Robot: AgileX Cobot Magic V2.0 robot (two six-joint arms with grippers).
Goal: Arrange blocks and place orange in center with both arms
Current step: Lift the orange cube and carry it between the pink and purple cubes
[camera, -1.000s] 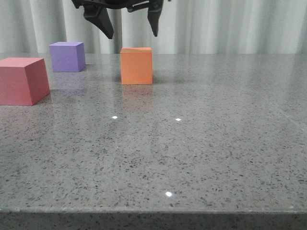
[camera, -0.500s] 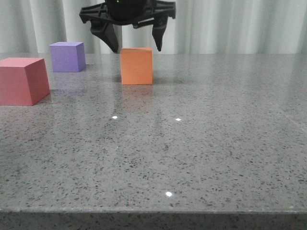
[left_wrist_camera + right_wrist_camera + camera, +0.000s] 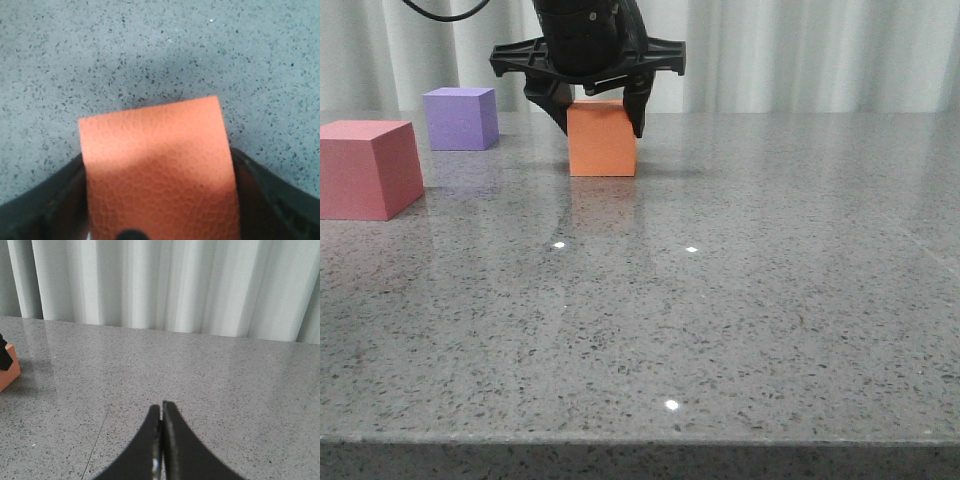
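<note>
My left tool [image 3: 601, 112] straddles the orange cube [image 3: 603, 140] on the desk [image 3: 740, 300], fingers spread either side, set to pinch. Right tool [image 3: 161, 440] pressed together, well apart, parked clear.

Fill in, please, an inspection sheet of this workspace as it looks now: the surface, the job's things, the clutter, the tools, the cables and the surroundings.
Surface: grey speckled table, glossy, with small light reflections.
Job's things: orange cube between the fingers of the left tool; purple cube far left; pink-red cube at the left edge, nearer.
Clutter: nothing seen.
Tools: left tool lowered around the orange cube, fingers on both its sides; right tool shut, empty, above the table.
Cables: one black cable above the left arm.
Surroundings: pale pleated curtain behind the table.
</note>
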